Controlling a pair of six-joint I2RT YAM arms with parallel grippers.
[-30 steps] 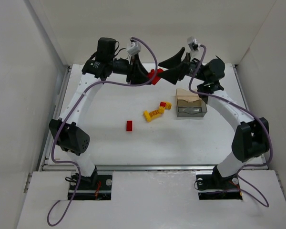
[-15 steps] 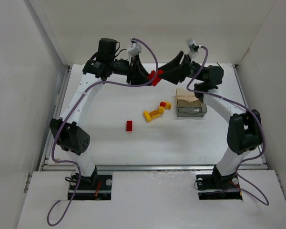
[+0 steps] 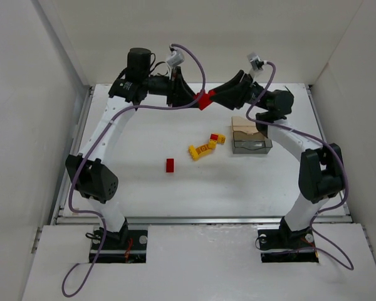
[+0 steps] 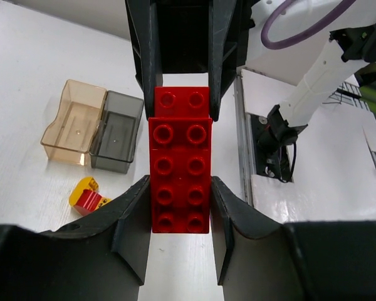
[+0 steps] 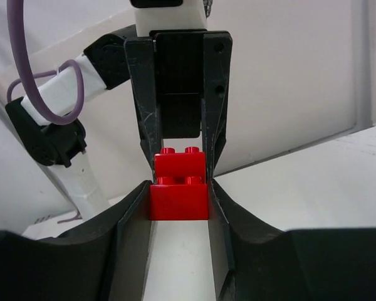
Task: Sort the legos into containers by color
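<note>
At the far middle, the left gripper (image 3: 196, 100) pinches a red lego stack (image 3: 205, 99), and the right gripper (image 3: 215, 98) clamps the same stack from the right. Nearer, on the table (image 3: 144, 188), lie a lone red lego (image 3: 170, 165) and a yellow-and-red lego cluster (image 3: 205, 146). Right of these, the tan tray (image 3: 243, 123) touches the grey tray (image 3: 252, 145).

**Light:** bright, even and diffuse, falling from above. The white walls (image 3: 25, 94) and white desk (image 3: 144, 188) reflect it.

**Shadows:** soft and faint, lying under the arms in the top view.

**Glare:** a small glint on the tan tray (image 4: 62, 135). The desk is nearly washed out in the left wrist view.

**Focus:** the red brick (image 4: 180, 157) is crisp in both wrist views. The left claw (image 4: 180, 188) and right claw (image 5: 178, 188) are blurred, featureless black nearest each lens.

**Distortion:** the walls splay outward at the edges of the top view.
</note>
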